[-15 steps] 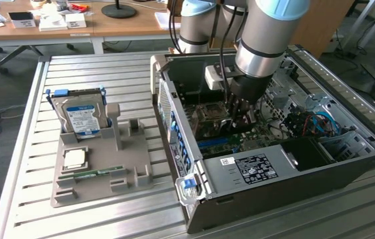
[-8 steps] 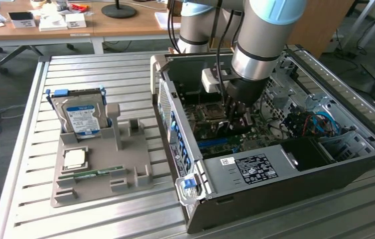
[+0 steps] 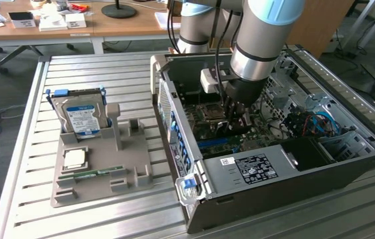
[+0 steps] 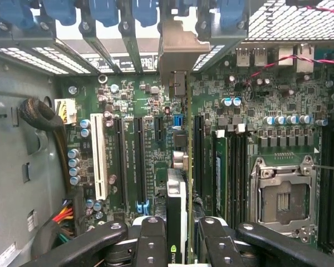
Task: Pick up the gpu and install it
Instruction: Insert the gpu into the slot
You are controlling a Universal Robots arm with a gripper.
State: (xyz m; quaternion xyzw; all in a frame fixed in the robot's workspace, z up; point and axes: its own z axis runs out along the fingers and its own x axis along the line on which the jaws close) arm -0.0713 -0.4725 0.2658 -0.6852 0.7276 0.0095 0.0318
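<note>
I've got the gpu (image 4: 177, 207) clamped inside the computer case (image 3: 274, 169).
Exterior view: my gripper (image 3: 237, 119) sits low inside the case, above the motherboard (image 3: 204, 127). Wrist view: both fingers (image 4: 151, 245) pinch the gpu edge-on, its pale bracket (image 4: 178, 50) near the case's rear wall.

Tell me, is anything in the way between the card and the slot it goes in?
Nothing I can see. The pincer holds the gpu on edge over the motherboard, its metal bracket by the back of the case. The card hides whatever lies right beneath it.
</note>
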